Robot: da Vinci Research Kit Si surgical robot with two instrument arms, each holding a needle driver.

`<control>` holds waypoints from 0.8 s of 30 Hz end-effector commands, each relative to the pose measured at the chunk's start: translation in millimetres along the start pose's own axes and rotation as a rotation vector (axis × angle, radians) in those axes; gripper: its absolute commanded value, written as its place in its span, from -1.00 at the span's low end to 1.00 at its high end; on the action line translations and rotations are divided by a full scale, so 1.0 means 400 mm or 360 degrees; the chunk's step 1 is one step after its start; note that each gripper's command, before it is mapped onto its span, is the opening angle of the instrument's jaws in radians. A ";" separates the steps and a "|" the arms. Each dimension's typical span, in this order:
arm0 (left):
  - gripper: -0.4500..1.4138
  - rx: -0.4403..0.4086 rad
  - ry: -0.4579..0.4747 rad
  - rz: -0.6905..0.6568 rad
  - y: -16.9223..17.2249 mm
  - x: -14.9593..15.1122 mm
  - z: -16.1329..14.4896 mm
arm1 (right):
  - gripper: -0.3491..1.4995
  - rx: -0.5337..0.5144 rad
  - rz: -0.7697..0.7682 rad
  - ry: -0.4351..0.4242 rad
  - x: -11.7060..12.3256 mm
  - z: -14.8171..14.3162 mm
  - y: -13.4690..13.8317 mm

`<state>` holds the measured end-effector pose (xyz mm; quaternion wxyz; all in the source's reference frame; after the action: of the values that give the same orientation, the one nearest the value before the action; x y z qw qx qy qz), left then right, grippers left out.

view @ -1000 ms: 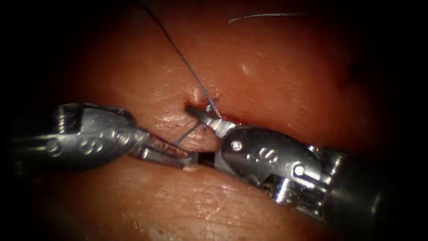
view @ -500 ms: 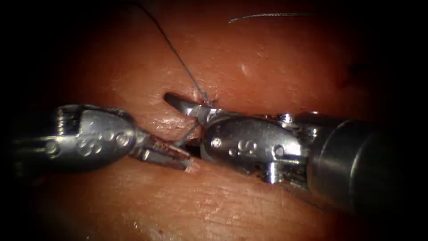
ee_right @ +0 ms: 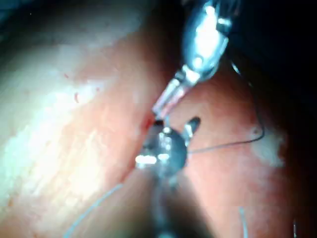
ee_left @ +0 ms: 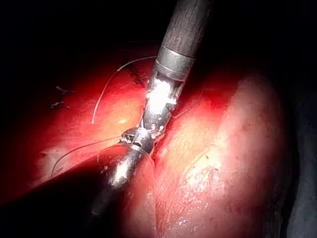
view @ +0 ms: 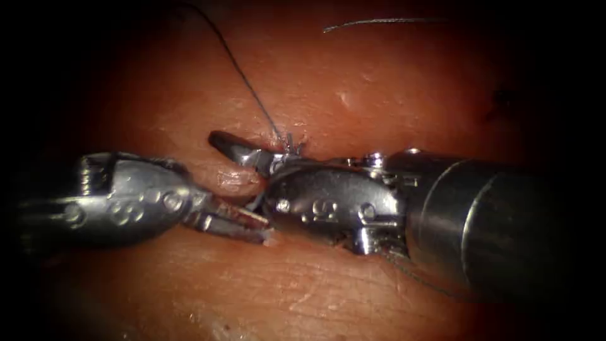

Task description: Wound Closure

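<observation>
Presently the thread [view: 247,83] seems to be clamped in the closed left tool [view: 260,227], just beside the right tool [view: 245,163], whose jaws are parted and empty. Tension is best kept gentle so that the tissue [view: 379,95] is not torn. The needle's place cannot be told.

Blocked centre: left tool [view: 243,222] and right tool [view: 246,155] crowd the cut [view: 278,237].
Upper left: thread [view: 243,76] crosses.
Free: tissue [view: 252,297] along frame bottom.

A surgical training lab: two slim steel wristed needle drivers [view: 243,221] [view: 252,155] meet over a reddish slab of pork tissue [view: 379,95] trailed with dark suture thread [view: 243,66].
</observation>
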<state>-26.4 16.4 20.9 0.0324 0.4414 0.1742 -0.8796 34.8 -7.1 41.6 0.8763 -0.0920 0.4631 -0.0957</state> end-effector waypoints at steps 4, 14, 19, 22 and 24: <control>-1.00 -0.0001 0.0001 0.0004 -0.0010 -0.0001 0.0015 | -0.09 0.0001 -0.0004 -0.0002 -0.0012 0.0025 -0.0001; -1.00 0.0001 0.0005 0.0004 -0.0003 -0.0001 0.0012 | -1.00 0.0109 -0.0011 -0.0031 -0.0033 0.0039 -0.0009; -1.00 0.0000 0.0005 0.0003 0.0001 0.0000 0.0010 | -1.00 0.0164 -0.0013 -0.0069 -0.0038 0.0034 -0.0008; -1.00 -0.0003 0.0006 0.0006 0.0004 -0.0005 0.0003 | -1.00 0.0180 -0.0015 -0.0079 -0.0038 0.0028 -0.0011; -1.00 -0.0015 0.0010 0.0002 0.0006 -0.0015 -0.0010 | -1.00 0.0183 -0.0017 -0.0076 -0.0031 0.0020 -0.0016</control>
<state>-24.7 16.1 20.6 0.0322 0.4428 0.1778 -0.8782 34.1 -7.4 42.8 0.8916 -0.0470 0.4329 -0.1244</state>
